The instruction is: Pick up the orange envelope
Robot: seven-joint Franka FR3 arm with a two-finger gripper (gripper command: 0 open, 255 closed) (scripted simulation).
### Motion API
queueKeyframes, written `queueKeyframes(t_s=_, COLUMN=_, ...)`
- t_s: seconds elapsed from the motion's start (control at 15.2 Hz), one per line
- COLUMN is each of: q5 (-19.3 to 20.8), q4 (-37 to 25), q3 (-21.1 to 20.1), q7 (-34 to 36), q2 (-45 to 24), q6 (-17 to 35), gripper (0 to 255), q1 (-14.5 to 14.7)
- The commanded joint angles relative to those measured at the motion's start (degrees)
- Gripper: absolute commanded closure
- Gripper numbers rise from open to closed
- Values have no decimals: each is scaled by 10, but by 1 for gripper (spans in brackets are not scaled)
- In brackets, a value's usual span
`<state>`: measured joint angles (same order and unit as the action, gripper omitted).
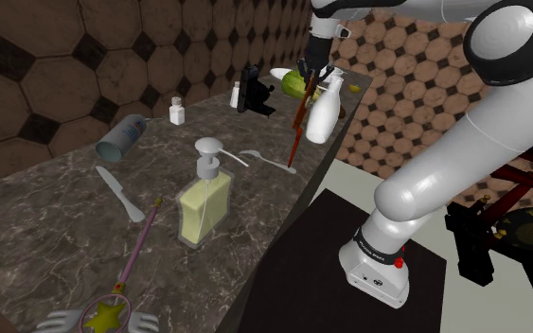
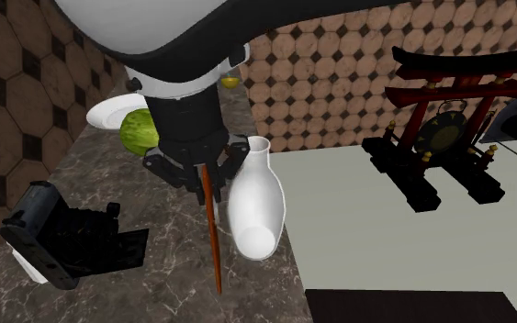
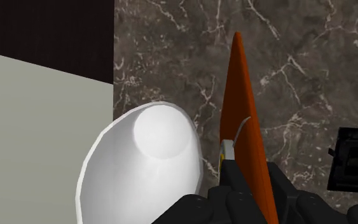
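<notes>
**Step: lift, w/ orange envelope (image 3: 241,108) clamped edge-on between closed fingers (image 3: 282,191).**
Envelope hangs approx. vert. below the fingers, over the marble desk (image 1: 56,208) near its edge and just beside a white vase (image 2: 256,206). Can't tell whether the lower tip touches the desk. Grasp looks done, lift prob. underway. Next move: raise straight up, hold grip force, keep clear of the vase. Thin sheet may swing or slip, so go slow.

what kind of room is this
Probably a home kitchen: a dark marble countertop carries a knife, a spoon and a plate by a green melon, with a patterned tiled wall behind. The soap dispenser would suit a bathroom too.
</notes>
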<state>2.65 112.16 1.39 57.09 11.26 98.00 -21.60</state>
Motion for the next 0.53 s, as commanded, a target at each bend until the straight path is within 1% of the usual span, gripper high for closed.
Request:
queueKeyframes(t_s=0.0, q5=0, q4=-18, q3=-1, q7=0, q2=-1, q6=-17, gripper=255, q1=1)
queueKeyframes(t_s=0.33, q5=-1, q4=-61, q3=-1, q7=-1, q2=-5, q6=-56, gripper=255, q1=1)
queueKeyframes(t_s=0.46, q5=-1, q4=-62, q3=-1, q7=-1, q2=-5, q6=-57, gripper=255, q1=1)
